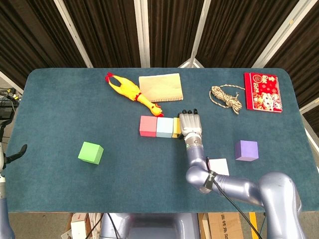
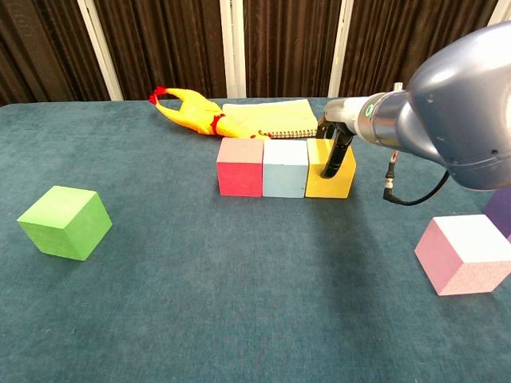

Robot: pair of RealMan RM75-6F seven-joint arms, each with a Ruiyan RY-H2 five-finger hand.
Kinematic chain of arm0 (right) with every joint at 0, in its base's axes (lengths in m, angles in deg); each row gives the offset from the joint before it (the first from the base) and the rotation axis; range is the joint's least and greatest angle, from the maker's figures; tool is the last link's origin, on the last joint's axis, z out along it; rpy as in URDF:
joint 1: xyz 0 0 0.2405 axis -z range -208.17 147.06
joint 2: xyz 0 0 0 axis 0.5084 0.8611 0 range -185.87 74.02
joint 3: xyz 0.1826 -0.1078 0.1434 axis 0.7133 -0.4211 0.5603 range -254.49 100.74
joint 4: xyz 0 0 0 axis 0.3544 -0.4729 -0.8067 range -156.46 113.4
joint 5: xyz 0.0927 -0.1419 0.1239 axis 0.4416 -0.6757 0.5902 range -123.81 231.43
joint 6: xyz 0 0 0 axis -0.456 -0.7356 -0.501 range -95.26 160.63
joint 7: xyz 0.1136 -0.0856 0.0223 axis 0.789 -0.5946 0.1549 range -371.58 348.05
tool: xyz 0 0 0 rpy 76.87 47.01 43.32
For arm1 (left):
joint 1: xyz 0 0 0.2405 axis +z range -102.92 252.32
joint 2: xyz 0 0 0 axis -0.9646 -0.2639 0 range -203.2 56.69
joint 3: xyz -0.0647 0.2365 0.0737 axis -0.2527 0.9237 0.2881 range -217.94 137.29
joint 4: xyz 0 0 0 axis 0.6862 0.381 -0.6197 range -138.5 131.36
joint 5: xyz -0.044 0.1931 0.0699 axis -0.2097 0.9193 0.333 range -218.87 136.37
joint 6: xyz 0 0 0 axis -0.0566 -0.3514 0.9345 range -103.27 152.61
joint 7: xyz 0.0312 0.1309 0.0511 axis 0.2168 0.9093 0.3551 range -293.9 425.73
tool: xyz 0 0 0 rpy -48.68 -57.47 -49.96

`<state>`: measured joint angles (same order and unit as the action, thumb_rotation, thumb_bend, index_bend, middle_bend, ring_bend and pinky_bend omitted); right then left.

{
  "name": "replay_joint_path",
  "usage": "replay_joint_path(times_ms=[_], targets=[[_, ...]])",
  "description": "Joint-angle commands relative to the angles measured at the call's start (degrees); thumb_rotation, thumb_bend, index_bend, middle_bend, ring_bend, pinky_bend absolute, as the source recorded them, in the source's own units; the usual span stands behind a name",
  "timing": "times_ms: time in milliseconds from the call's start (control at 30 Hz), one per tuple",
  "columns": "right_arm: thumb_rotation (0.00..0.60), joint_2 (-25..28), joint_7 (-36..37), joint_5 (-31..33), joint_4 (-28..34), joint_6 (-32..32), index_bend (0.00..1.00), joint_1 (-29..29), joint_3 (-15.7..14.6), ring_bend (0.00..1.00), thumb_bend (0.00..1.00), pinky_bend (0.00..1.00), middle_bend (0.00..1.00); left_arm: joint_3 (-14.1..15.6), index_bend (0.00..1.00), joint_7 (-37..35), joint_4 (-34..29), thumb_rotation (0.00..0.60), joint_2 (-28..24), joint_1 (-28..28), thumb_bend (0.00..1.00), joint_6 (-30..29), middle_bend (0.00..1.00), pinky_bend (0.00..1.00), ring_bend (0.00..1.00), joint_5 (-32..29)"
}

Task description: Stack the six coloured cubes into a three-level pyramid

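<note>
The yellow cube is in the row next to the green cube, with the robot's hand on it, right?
Not quite. The yellow cube sits next to the light blue cube, with the right hand on it. The chest view shows the green cube alone, far off to the left.

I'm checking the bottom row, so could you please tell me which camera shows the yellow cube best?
The chest view: the yellow cube shows most of its front face beside the light blue cube. In the head view, the right hand covers most of it.

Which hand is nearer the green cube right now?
Left. The left hand hangs off the table edge beside the green cube; the right hand is at the yellow cube.
</note>
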<state>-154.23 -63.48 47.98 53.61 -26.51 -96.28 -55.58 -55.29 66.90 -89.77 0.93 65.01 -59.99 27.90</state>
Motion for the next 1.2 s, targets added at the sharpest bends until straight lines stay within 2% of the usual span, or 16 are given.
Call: replay_joint_path(times_ms=[33,700,1200], targets=[[0.6,-0.1,-0.1,0.1,-0.2,0.0,0.29,0.0,0.0,0.14,0.27,0.0,0.17,0.0,0.2,0.0,0.0,0.6,0.0,0.0,0.28,0.0,0.0,0.0,0.0,0.0],[0.6,-0.2,-0.8,0.6,-0.3,0.8,0.29,0.1,0.2,0.14,0.27,0.0,0.17,0.0,0.2,0.2,0.1,0.6,0.1,0.0,0.28,0.0,0.0,0.0,0.0,0.0],[0.6,-0.3,-1.1,1.0,-0.7,1.4,0.23,-0.1,0.2,0.12,0.27,0.0,0.13,0.0,0.2,0.4,0.2,0.6,0.3,-0.1,0.28,0.2,0.0,0.0,0.0,-0.1]])
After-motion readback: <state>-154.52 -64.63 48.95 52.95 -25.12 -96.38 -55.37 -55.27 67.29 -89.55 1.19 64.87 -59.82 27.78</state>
